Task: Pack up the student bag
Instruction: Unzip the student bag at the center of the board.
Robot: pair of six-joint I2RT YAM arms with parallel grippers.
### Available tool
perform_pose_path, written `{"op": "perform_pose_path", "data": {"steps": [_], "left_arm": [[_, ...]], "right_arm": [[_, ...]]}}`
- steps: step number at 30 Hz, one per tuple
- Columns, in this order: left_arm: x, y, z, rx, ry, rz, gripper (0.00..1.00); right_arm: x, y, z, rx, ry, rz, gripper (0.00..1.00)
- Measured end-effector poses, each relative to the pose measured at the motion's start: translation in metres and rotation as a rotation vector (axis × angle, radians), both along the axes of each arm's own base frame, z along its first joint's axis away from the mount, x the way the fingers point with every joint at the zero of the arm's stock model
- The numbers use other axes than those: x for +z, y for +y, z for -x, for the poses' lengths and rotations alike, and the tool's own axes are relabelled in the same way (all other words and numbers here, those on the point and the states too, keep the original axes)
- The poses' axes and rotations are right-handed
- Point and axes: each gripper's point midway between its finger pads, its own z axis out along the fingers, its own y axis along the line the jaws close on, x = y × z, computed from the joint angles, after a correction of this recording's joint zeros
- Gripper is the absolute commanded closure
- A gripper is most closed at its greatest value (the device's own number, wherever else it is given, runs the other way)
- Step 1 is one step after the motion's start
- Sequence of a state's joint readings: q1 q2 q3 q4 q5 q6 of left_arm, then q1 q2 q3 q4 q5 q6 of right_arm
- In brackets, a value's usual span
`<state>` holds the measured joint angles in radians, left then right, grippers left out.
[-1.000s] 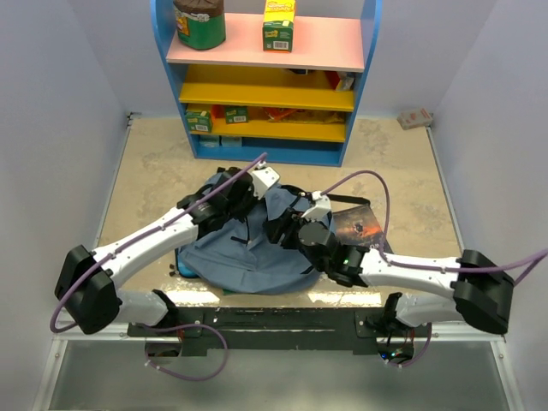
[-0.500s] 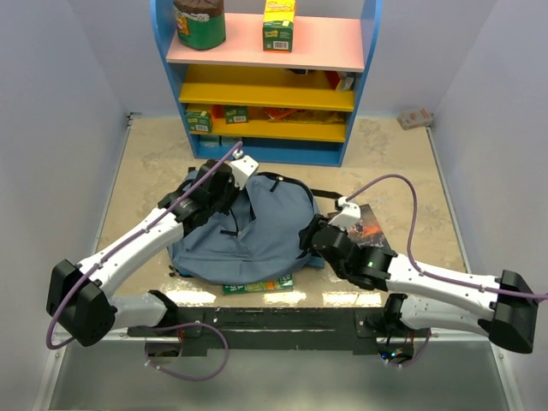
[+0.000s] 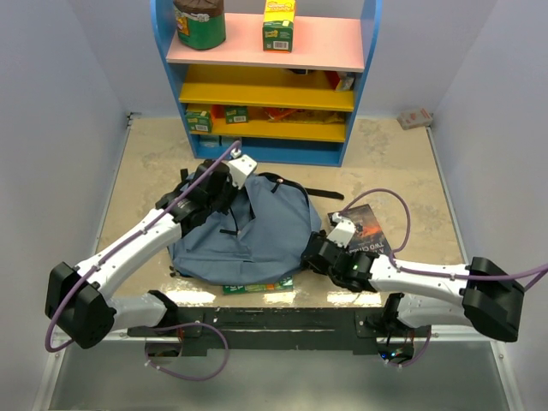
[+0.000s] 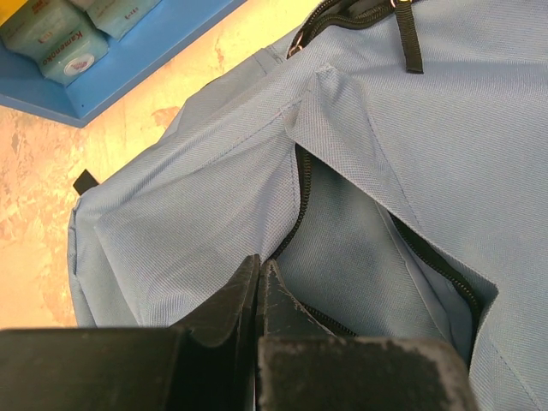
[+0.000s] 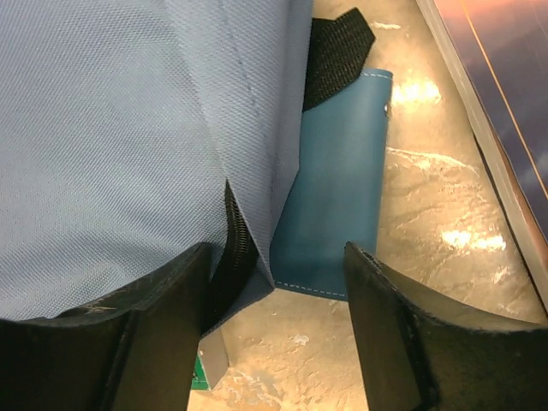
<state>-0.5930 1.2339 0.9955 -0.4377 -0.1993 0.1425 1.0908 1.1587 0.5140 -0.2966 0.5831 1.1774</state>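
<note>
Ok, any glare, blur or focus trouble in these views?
Top external: sharp overall, with a bright glare strip along the near edge of the table. Left wrist: the student bag weave is crisp, while the left gripper is dark and soft. Right wrist: glare patches on the table, and the right gripper is slightly blurred.

This is a robot test cell in a lab, dressed up as a child's study corner. Plain pale walls (image 3: pixel 60 103) box in a stone-patterned desk (image 3: pixel 402 171), and two white arms, left arm (image 3: pixel 137 248) and right arm (image 3: pixel 419 278), are bolted with purple cables to a black rail (image 3: pixel 282 321) at its near edge. The staging shows in the toy-bright shelf unit (image 3: pixel 265 86) with its blue frame and pink and yellow boards holding a green canister (image 3: pixel 199 21) and small boxes (image 3: pixel 278 24), and in the student bag (image 3: pixel 248 231) and book (image 3: pixel 364 229) lying on the desk.
</note>
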Motion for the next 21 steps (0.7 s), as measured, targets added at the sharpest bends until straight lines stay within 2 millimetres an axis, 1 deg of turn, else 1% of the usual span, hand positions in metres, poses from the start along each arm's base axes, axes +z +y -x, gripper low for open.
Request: {"op": "perform_pose_path", "data": {"steps": [3,7,12,17,21], "left_arm": [[-0.001,0.0,0.0,-0.001,0.001,0.0,1.0],[-0.003,0.001,0.001,0.0,0.004,-0.001,1.0],[-0.003,0.001,0.001,-0.002,0.006,0.0,1.0],[-0.004,-0.001,0.002,-0.009,0.01,0.006,1.0],[-0.004,-0.003,0.003,-0.019,0.015,0.013,1.0]], "right_arm": [[0.0,-0.002,0.001,-0.022,0.01,-0.011,0.3],[0.006,-0.006,0.004,-0.041,0.007,-0.044,0.3],[0.013,-0.013,0.007,-0.061,0.008,-0.073,0.32],[0.013,-0.017,0.01,-0.084,0.015,-0.093,0.34],[0.01,-0.019,0.011,-0.099,0.027,-0.085,0.37]]}}
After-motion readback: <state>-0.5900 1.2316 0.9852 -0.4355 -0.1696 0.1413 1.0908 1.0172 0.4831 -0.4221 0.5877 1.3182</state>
